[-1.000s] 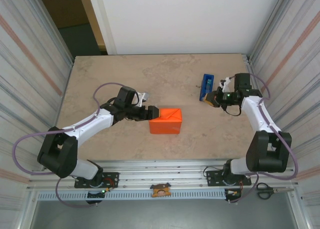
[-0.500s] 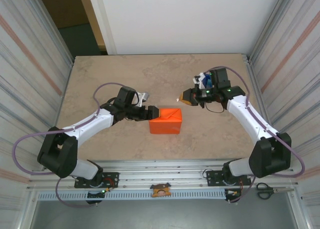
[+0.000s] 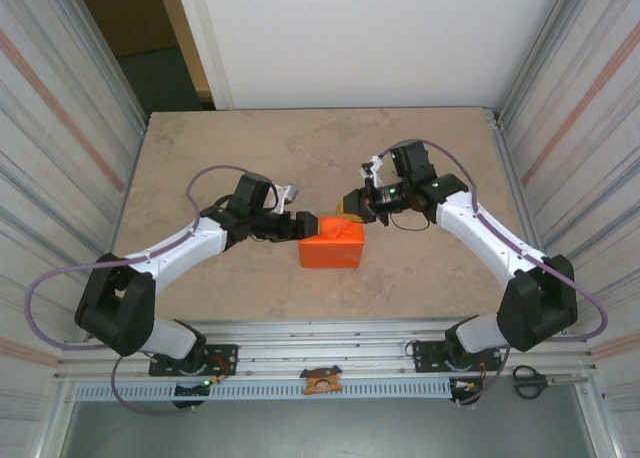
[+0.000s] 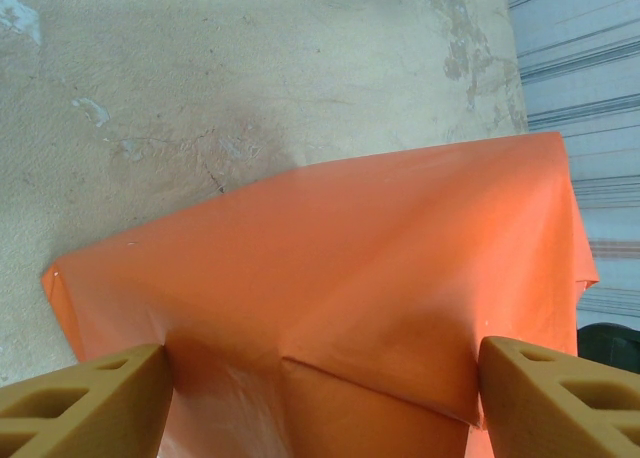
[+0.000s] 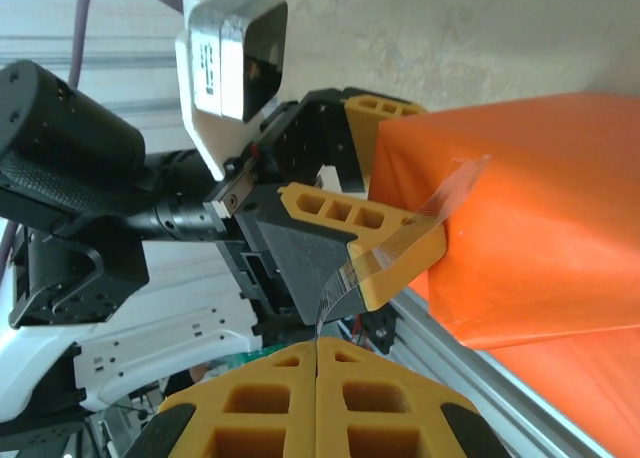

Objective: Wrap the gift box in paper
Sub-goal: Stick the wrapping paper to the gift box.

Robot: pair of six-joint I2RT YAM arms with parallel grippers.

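Orange paper covers the gift box, mid table. Left gripper is spread wide, clamping its folded end. Right gripper pinches a clear tape strip. Best to lay it flat across the fold and press before letting go.

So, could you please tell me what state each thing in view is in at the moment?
gift box: lying on the table, fully wrapped.
paper: folded around the box, end flaps creased in.
left hand: jaws wide, fingers pressed on both sides of the box's end.
right hand: shut on a tape strip.
tape strip: clear, free end over the box; contact unclear.
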